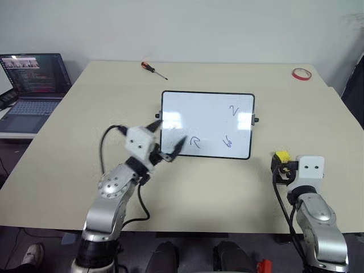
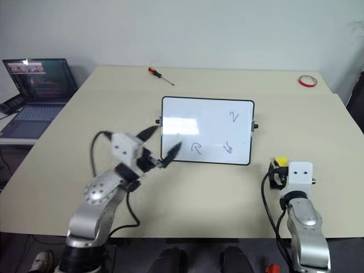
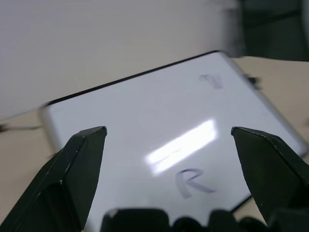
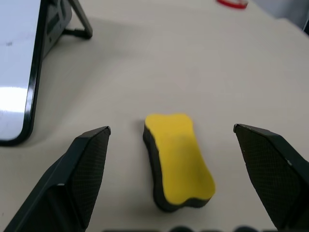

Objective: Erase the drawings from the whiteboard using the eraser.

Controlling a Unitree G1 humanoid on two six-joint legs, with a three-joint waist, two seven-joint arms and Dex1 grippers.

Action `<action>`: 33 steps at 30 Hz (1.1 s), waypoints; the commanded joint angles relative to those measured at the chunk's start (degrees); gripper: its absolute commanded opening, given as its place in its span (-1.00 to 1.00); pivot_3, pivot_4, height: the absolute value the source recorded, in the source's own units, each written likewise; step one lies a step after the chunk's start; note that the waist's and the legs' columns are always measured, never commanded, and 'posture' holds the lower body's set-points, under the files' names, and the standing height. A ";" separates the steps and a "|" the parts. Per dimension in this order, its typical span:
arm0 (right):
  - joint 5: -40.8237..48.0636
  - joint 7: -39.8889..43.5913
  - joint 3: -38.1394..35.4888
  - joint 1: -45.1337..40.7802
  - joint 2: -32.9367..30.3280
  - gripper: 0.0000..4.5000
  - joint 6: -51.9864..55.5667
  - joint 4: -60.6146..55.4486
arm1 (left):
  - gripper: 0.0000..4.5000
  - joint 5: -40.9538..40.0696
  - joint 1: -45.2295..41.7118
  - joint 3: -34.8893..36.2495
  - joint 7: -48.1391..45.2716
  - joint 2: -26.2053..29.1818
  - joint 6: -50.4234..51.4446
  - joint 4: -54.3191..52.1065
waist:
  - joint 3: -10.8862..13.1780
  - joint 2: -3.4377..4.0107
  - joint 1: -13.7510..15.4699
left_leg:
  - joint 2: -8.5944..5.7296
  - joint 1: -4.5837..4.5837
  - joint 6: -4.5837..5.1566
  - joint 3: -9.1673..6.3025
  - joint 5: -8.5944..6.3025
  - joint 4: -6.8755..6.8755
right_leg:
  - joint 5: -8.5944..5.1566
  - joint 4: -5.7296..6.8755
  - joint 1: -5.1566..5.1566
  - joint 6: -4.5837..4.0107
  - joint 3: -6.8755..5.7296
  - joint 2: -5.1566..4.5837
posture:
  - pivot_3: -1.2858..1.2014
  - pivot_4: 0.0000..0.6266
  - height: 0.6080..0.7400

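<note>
The whiteboard (image 1: 207, 122) rests propped up in the middle of the table. On it are the drawings: a 2 (image 1: 234, 110), an R (image 1: 195, 142) and a 6 (image 1: 228, 141). My left gripper (image 1: 165, 137) hovers open at the board's near left corner, and the left wrist view looks between its fingers (image 3: 77, 164) at the R (image 3: 190, 181). The yellow eraser (image 1: 281, 155) lies flat on the table to the right of the board. My right gripper (image 4: 171, 131) stands open with the eraser (image 4: 178, 159) between its two fingers, neither one touching it.
A red-handled screwdriver (image 1: 153, 69) lies behind the board. A red tape ring (image 1: 301, 74) sits at the far right corner. An open laptop (image 1: 34, 85) stands on a side table to the left. The board's stand leg (image 4: 79, 24) juts out behind it.
</note>
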 commanded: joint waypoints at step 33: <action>11.20 2.83 -5.76 -14.53 -2.18 0.99 6.98 15.13 | 1.00 -1.37 -16.21 -11.58 -25.54 -1.58 -4.72 19.42 | 0.01 0.02 -0.21 | 0.02 -0.04 0.07 0.06 0.03 0.02 | 0.00 0.06 -0.08 0.00 0.12 0.06 | 0.03 -0.52 1.00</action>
